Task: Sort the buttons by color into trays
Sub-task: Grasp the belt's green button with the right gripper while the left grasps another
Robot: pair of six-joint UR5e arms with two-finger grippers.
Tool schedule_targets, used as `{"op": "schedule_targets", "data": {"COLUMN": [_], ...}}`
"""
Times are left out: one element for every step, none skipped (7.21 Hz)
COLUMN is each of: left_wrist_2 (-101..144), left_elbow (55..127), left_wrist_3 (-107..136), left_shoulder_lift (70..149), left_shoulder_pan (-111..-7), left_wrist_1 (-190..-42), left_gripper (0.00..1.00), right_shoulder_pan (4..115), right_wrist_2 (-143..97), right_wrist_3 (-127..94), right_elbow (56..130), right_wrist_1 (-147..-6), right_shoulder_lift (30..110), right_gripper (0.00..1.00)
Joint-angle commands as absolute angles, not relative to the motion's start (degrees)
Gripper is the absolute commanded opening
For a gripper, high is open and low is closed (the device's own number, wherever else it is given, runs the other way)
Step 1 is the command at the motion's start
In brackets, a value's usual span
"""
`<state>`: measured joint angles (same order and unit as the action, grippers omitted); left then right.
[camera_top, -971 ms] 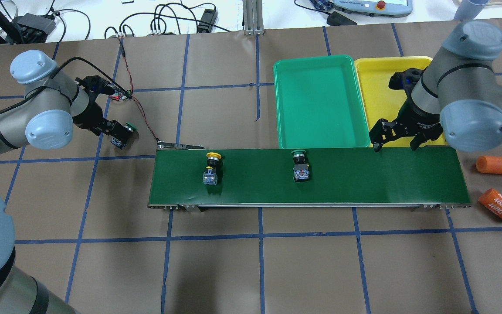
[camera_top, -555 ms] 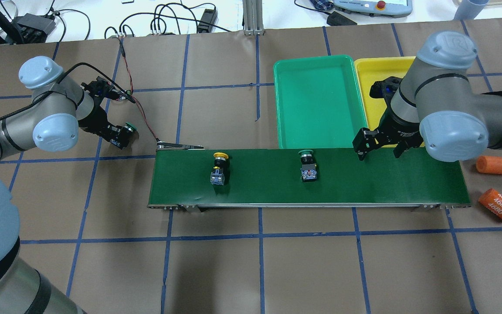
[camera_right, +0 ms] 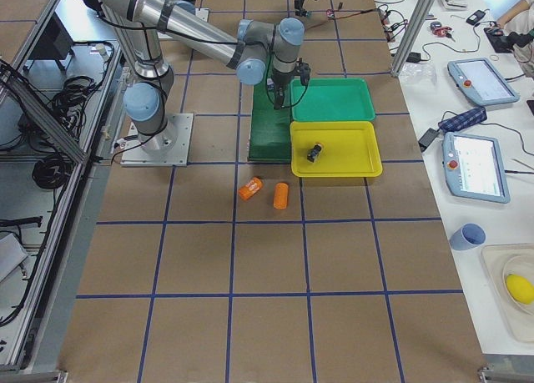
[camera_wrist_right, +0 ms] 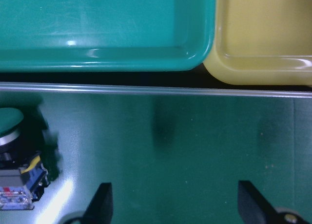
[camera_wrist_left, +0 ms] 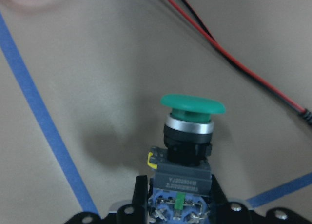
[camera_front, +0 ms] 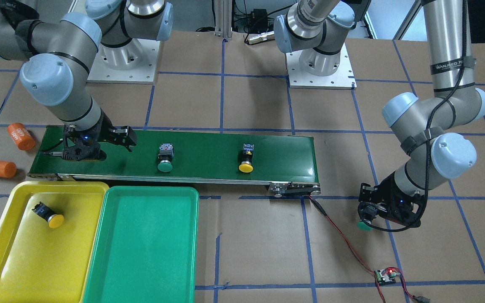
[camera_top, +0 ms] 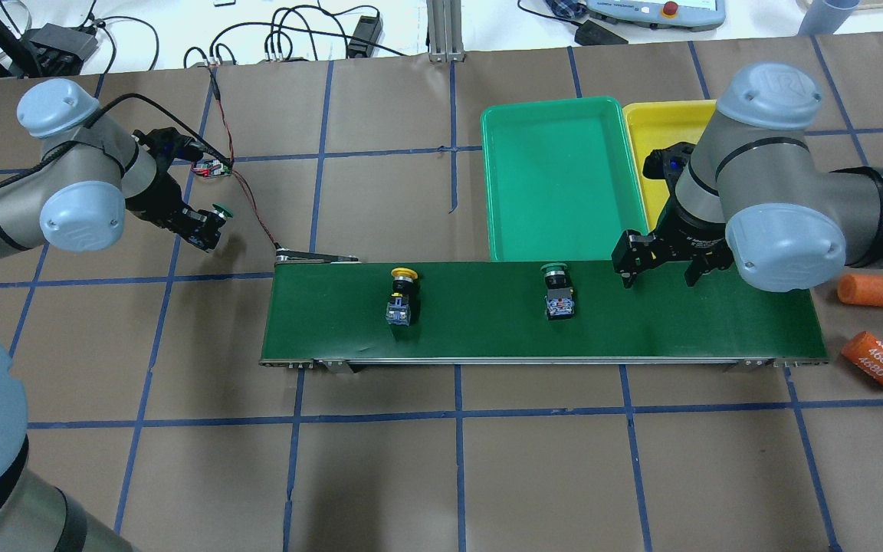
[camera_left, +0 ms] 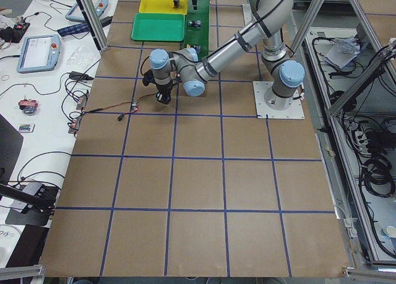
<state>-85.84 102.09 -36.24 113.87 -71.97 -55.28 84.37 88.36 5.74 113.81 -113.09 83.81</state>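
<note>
Now, overhead: right gripper (camera_top: 660, 274) spread empty over the conveyor belt (camera_top: 472, 330), near a green button (camera_top: 558, 293); judged next, straddling it, clamping, lifting to the green tray (camera_top: 556, 176). Front-facing: yellow button (camera_front: 49, 215) already in the yellow tray (camera_front: 15, 261). Left wrist: left gripper (camera_wrist_left: 179, 212) clenched on a second green button (camera_wrist_left: 187, 136).

Worktop (camera_top: 380, 475): was covered in brown paper and divided by blue tape lines (camera_top: 458, 419).
Side bench (camera_right: 509, 233): was laid with teach pendants (camera_right: 476, 168) and a blue cup (camera_right: 470, 236).
Frame: an aluminium post (camera_top: 445, 27) was fixed at the far edge.
</note>
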Motion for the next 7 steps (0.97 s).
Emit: {"op": "schedule_targets", "data": {"left_wrist_2": [-85.87,-85.96,-86.04,-86.04,-85.96,-85.7,-85.0], "left_elbow": [102.91,103.7,104.84,107.2,110.97,113.35,114.16], "left_wrist_3": [-21.1,-17.0,-11.83,-8.82,-4.96,-2.75,-2.46], "left_shoulder_lift": [106.39,102.52,99.09,96.96,95.55,94.75,93.88], "left_shoulder_pan": [-73.64,-76.0,-78.72,-80.66,-81.9,-82.17,-82.35], "left_wrist_1": [-60.19,-64.12,-67.64,-68.46,-67.94,-67.5,-67.59], "left_gripper": [0.0,0.0,0.0,0.0,0.0,0.0,0.0], "right_shoulder_pan": [84.46,84.46,84.46,84.46,84.46,84.64,84.73], "right_wrist_2": [88.42,88.42,88.42,88.42,88.42,88.33,88.24], "right_wrist_3": [5.27,5.19,5.19,5.19,5.1,5.1,5.01], "right_elbow": [114.08,114.08,114.17,114.17,114.17,114.17,114.17], "right_wrist_1": [-113.2,-113.2,-113.2,-113.2,-113.2,-113.38,-113.47], "right_shoulder_lift": [83.76,83.76,83.76,83.76,83.85,83.85,83.93], "right_gripper": [0.91,0.91,0.91,0.91,0.91,0.91,0.91]}}
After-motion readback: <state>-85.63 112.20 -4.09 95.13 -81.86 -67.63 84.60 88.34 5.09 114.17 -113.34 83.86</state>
